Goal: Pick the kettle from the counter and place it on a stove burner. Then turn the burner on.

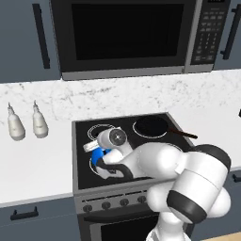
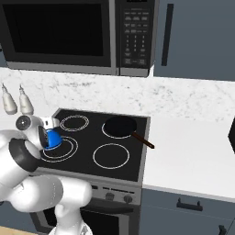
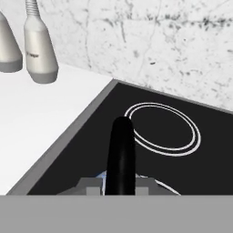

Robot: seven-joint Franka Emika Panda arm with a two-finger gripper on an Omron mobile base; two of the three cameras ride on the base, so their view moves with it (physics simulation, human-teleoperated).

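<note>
The kettle [image 2: 52, 138] is held by its black handle [image 3: 120, 154] in the closed gripper [image 3: 119, 187] over the large front ring [image 2: 58, 148] of the stove [image 2: 133, 174], so placing is judged in hand, and lowering and release are needed next

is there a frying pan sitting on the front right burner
No, the black frying pan sits on the back right burner, while the front right ring is bare.
</note>
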